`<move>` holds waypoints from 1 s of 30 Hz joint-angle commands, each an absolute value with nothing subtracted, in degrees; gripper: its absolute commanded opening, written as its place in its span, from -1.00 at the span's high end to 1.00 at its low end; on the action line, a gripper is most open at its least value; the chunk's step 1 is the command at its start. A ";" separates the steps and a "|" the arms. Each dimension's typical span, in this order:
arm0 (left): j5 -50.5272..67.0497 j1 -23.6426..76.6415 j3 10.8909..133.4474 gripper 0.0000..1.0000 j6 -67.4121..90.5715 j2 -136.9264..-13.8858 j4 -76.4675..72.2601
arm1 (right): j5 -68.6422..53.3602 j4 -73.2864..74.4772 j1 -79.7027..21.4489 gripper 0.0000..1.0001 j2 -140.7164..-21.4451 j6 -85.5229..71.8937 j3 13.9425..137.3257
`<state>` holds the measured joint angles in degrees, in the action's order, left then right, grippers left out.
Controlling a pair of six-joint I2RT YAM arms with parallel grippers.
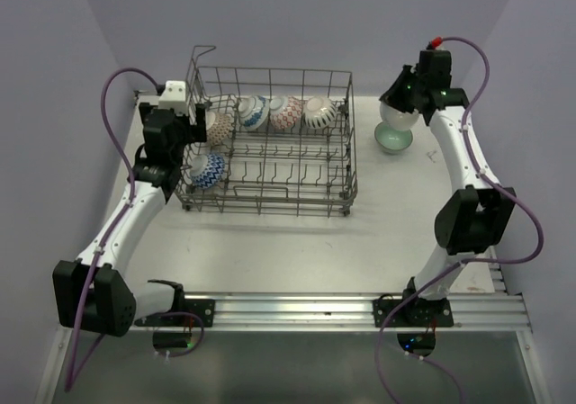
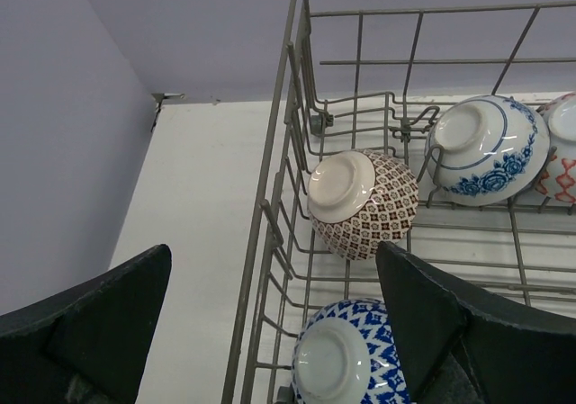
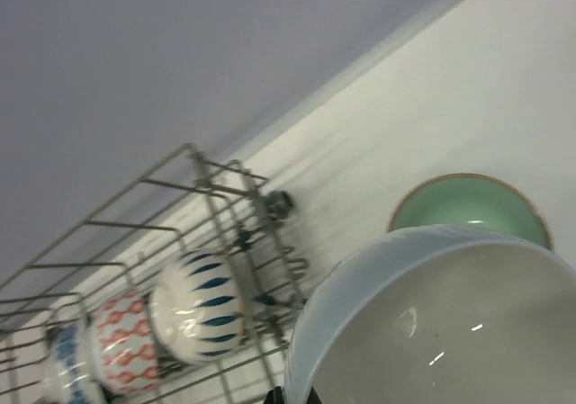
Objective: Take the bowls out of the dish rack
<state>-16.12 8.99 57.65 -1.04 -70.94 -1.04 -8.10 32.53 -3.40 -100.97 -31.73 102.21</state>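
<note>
**Five bowls left in rack, one hanging over the table**

The L gripper (image 2: 272, 260) stood at the left end of the dish rack (image 1: 261, 197), jaws wide apart and nothing btwn them but wire. From its wrist view one finger sat outside the rack's left wall and the other inside. Just beyond it lay a brown-patterned bowl (image 2: 364, 204) on its side, w/ a blue-and-white bowl (image 2: 346, 354) nearer. A blue floral bowl (image 2: 486, 145), a red-patterned bowl (image 3: 121, 341) and a teal-dashed bowl (image 3: 200, 318) lined the far row.

Right of the rack, the R gripper (image 1: 407, 103) was pinched on the rim of a white bowl (image 3: 432, 323), held above a green bowl (image 1: 393, 139) sitting upright on the table (image 1: 297, 251).

My worries:
- If the L jaws closed where they stood, they'd likely clamp the rack wall, not a bowl, and drag the whole rack.
- The brown bowl is round and glazed, so a shallow bite could squirt it out against the tines.
- A rim-only hold on the white bowl looked slip-prone. Let go too high, it could chip the green one or land cocked in it.
</note>
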 commanded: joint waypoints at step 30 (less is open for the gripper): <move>-23.91 12.57 60.38 -1.00 -1.85 -68.03 -0.26 | 2.81 58.62 -2.72 1.00 -132.62 -11.16 134.73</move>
<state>-23.03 12.53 57.76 -1.32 -69.69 0.62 2.90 58.78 -1.56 -132.60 -12.95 130.74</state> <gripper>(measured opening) 0.997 0.123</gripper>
